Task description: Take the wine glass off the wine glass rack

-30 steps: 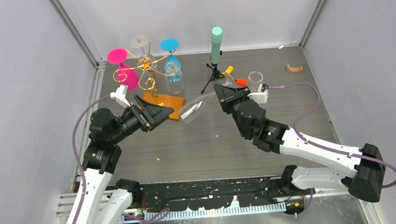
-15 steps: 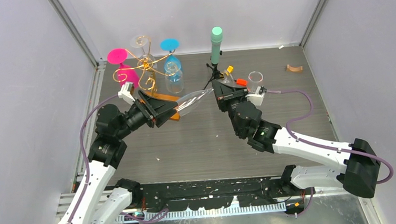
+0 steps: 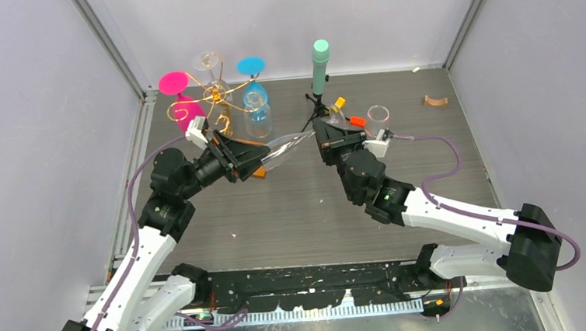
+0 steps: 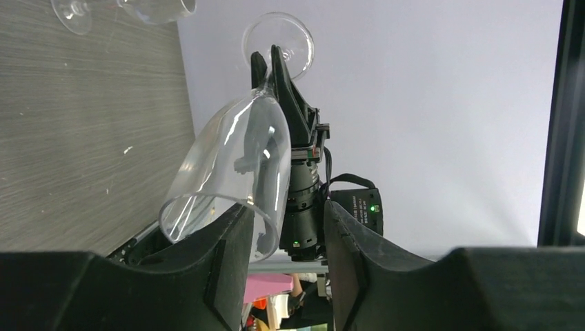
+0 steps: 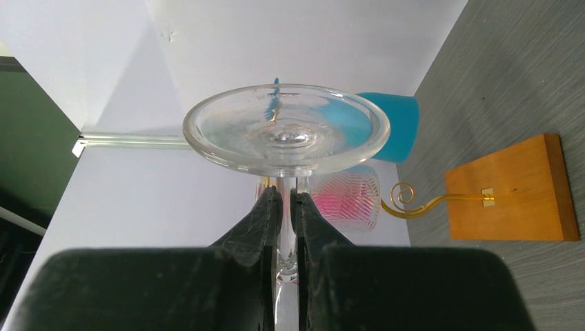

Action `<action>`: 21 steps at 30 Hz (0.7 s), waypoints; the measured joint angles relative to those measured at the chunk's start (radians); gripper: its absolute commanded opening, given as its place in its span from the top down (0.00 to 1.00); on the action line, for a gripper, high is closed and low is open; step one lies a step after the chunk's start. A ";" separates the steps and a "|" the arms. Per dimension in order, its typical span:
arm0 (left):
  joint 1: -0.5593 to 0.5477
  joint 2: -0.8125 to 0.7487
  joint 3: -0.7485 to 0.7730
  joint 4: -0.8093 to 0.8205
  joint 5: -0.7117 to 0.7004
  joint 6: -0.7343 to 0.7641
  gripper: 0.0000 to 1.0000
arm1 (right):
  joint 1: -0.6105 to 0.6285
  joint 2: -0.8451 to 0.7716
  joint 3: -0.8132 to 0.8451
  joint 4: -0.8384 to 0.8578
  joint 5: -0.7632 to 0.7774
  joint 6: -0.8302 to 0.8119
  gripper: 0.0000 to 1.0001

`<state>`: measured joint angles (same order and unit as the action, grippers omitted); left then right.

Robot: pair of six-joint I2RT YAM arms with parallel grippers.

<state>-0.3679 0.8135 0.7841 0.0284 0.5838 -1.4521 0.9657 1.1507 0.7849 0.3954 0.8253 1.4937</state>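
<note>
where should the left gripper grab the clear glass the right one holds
The bowl, from its open rim end, one finger inside and one outside. The clear glass lies sideways with the right gripper shut on its stem, leaving the bowl and the foot free, mouth toward the left gripper.

1. Top view: no writing, number or sign can be read (anything printed there would be too small to tell).
2. Left wrist view: nothing legible.
3. Right wrist view: nothing legible.
</note>
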 measured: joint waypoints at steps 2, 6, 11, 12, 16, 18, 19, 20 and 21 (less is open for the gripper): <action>-0.013 0.013 0.000 0.012 -0.002 -0.007 0.61 | 0.000 0.003 0.000 -0.005 -0.009 0.011 1.00; -0.027 0.037 0.001 0.024 -0.008 -0.008 0.75 | -0.001 0.004 0.000 -0.014 -0.018 0.020 1.00; -0.031 0.079 0.018 0.028 -0.011 -0.007 1.00 | -0.010 0.004 -0.006 -0.014 -0.015 0.024 1.00; -0.032 0.084 0.023 0.032 -0.011 -0.007 1.00 | -0.011 0.004 -0.011 -0.011 -0.015 0.031 1.00; -0.038 0.089 0.034 0.037 -0.021 0.019 1.00 | -0.012 0.001 -0.023 -0.003 -0.015 0.048 1.00; -0.043 0.085 0.042 0.025 -0.030 0.046 1.00 | -0.012 -0.006 -0.024 -0.002 -0.016 0.043 0.94; -0.047 0.082 0.050 0.016 -0.036 0.064 1.00 | -0.012 -0.011 -0.027 0.002 -0.019 0.040 0.86; -0.051 0.079 0.056 0.011 -0.042 0.078 1.00 | -0.012 -0.016 -0.029 0.005 -0.020 0.038 0.82; -0.056 0.074 0.064 0.002 -0.048 0.096 1.00 | -0.012 -0.024 -0.030 0.010 -0.025 0.031 0.73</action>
<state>-0.4236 0.8879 0.8486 0.0303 0.5354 -1.3560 0.9539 1.1271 0.7547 0.4049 0.8005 1.5249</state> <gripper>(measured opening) 0.077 0.146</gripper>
